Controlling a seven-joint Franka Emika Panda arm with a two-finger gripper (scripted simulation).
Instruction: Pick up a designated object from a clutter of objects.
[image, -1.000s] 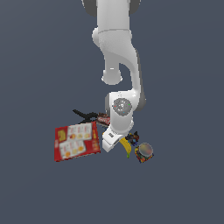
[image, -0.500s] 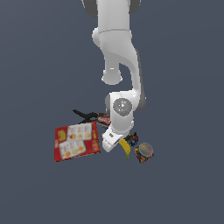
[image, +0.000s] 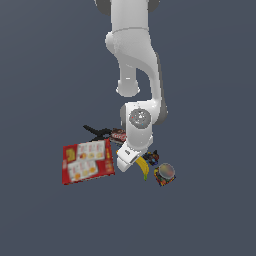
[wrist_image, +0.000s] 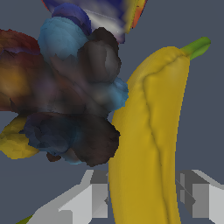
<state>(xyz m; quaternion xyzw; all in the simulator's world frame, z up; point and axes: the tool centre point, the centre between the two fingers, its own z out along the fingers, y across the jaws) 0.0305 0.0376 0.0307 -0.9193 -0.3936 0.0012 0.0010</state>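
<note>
plain dark grey-blue ground (image: 210, 75) runs under the whole scene with no visible edges. banana (wrist_image: 151, 144) lies lengthwise between my two grey fingers (wrist_image: 94, 194), one finger on each side of it, with its green stem end pointing away from the wrist camera. my gripper (wrist_image: 146, 197) is spread around the fruit; i cannot tell whether the pads touch the peel. in the exterior view the banana (image: 143, 168) shows as a yellow curve just below my white hand.

small dark toy (wrist_image: 74, 109), mottled blue, brown and black, sits just beside the banana and appears to touch it. round tin (image: 165, 172) lies on the exterior view's right of the banana. flat red printed box (image: 88, 161) lies on the exterior view's left of my hand. black clamp-like tool (image: 96, 131) and dark red can (image: 118, 135) sit behind the box, near my wrist.
</note>
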